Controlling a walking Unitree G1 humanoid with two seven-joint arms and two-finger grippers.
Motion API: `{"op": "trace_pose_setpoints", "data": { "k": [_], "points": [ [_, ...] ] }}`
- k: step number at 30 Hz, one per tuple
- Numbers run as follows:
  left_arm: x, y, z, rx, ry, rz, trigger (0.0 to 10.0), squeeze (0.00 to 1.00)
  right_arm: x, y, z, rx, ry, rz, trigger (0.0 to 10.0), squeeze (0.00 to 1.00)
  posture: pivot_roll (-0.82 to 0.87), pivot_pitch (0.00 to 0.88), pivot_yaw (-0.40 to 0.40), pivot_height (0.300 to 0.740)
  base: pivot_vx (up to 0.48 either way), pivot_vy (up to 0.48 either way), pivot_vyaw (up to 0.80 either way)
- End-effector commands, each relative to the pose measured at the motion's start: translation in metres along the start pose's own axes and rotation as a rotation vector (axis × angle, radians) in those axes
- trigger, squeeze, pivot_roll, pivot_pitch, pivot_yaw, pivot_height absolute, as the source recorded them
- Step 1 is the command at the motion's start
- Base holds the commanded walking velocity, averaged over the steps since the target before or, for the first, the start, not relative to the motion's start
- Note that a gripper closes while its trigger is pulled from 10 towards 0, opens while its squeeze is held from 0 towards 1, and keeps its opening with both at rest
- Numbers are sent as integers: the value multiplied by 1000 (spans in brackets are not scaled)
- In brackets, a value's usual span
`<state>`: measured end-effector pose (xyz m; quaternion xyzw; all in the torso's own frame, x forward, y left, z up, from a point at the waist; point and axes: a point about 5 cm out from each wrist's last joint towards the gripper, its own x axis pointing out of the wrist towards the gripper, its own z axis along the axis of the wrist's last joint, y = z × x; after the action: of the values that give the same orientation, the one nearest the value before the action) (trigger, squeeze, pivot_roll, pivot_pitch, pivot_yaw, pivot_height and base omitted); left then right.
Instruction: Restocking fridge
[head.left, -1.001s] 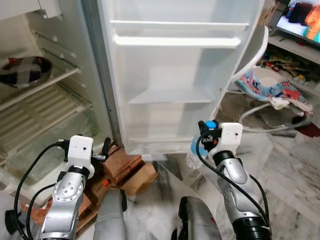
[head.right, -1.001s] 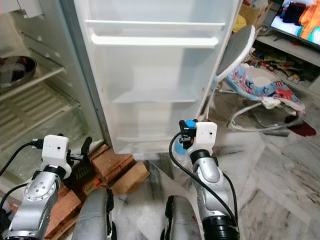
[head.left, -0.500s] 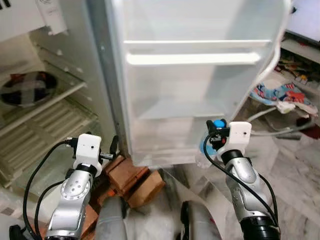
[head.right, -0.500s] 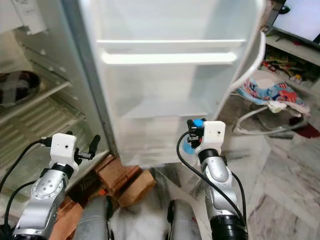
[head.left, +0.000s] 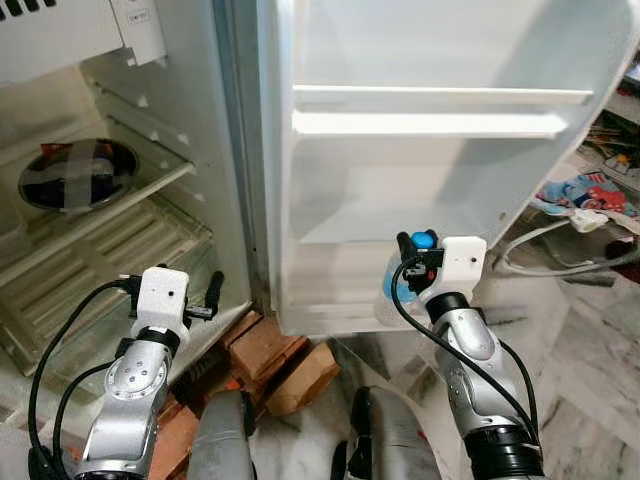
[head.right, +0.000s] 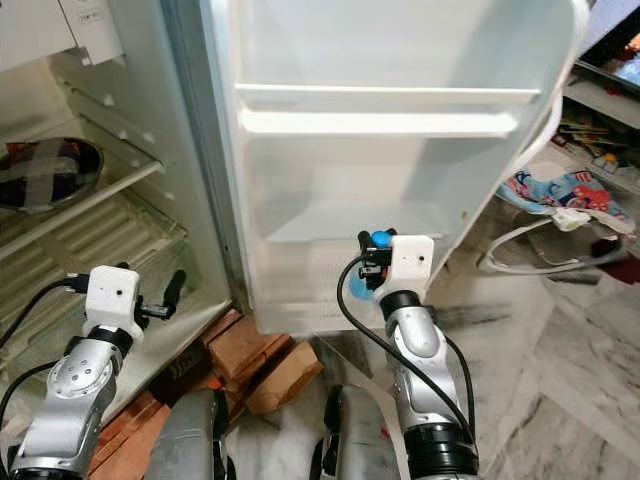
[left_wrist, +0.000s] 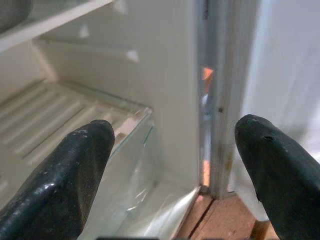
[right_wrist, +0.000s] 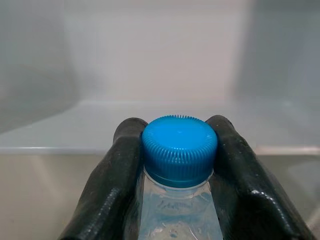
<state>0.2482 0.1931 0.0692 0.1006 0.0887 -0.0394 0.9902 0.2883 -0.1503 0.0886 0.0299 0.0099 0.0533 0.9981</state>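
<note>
Here your right tool (head.left: 412, 262) grips a water bottle (right_wrist: 178, 200) at the open fridge door (head.left: 440, 180).

Look to the lower middle of the head views: both black fingers (right_wrist: 115, 185) are closed against the bottle's neck just under its blue cap (right_wrist: 180, 148), and the bottle stands upright just before the door's lower shelf (head.right: 350, 222). Your left tool (left_wrist: 170, 180) sits at the lower left with its fingers spread wide and nothing between them, facing the fridge's lower compartment. A dark bowl (head.left: 75, 175) rests on the fridge shelf at the upper left.
</note>
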Motion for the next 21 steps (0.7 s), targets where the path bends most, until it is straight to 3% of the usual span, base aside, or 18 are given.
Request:
{"op": "trace_pose_setpoints", "data": {
  "k": [1, 7, 12, 18, 21],
  "points": [
    [2, 2, 7, 5, -17, 2, 10000, 0, 7, -7, 9, -34, -35, -5, 10000, 0, 55, 56, -69, 621, 0, 0, 0],
    [0, 15, 7, 21, -10, 37, 10000, 0, 21, -14, 13, -88, -40, 1, 10000, 0, 69, 87, -70, 591, 0, 0, 0],
    [-11, 28, 5, 39, -2, 71, 10000, 0, 32, -15, 7, -134, -14, 36, 10000, 0, 93, 131, -67, 582, 0, 0, 0],
    [-20, 33, 7, 55, -7, 81, 10000, 0, 37, -17, 6, -153, -19, 51, 10000, 0, 117, 165, -63, 582, 0, 0, 0],
    [-24, 38, 9, 67, -8, 97, 10000, 0, 39, -18, 10, -169, -44, 56, 10000, 0, 125, 185, -57, 562, 0, 0, 0]
  ]
}}
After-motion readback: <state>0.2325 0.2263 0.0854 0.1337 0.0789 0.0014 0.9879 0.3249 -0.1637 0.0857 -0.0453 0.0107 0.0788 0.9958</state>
